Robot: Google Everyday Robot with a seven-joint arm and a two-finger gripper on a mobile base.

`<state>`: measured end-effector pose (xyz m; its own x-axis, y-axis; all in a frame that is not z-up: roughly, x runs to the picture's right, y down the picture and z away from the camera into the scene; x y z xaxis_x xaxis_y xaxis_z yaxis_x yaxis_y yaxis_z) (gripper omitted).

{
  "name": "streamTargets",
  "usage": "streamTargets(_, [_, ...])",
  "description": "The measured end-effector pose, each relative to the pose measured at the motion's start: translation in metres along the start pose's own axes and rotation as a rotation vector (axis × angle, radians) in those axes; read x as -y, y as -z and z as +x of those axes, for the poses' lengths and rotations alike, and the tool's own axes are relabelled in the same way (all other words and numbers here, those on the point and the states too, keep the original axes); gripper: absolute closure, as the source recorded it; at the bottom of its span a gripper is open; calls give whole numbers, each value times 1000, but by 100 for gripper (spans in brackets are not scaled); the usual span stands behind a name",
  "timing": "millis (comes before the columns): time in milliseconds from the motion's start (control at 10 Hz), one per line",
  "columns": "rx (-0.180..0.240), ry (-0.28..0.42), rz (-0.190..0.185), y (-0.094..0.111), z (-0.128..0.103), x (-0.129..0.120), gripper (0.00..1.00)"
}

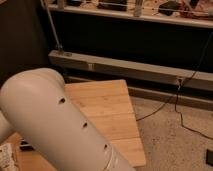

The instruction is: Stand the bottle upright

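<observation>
The lower left of my view is mostly filled by the robot's own arm (55, 125), a thick off-white tube with a row of small dark holes, running from the left edge down to the bottom; the hand is out of my sight, somewhere past the left edge, so I cannot tell whether it is open, closed or gripping anything. Behind the arm lies the pale wooden tabletop (107, 107), its far right corner showing. At the bottom left corner, just beside the arm, I see a sliver of something whitish with dark printed marks, which I take for the bottle (6, 157); the print is too small to read, and I cannot say whether it lies or stands. Right of the tabletop is speckled floor (165, 145) with a black cable (188, 114) trailing across it; beyond runs a grey metal rail (125, 67) under a dark shelf unit (150, 35).
</observation>
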<state>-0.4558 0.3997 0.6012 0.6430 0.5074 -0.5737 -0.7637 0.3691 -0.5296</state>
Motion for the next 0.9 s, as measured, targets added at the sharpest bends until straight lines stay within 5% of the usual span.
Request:
streamTargets(200, [23, -3, -39, 7, -9, 4, 35])
streamTargets(900, [-44, 65, -28, -4, 9, 5, 35])
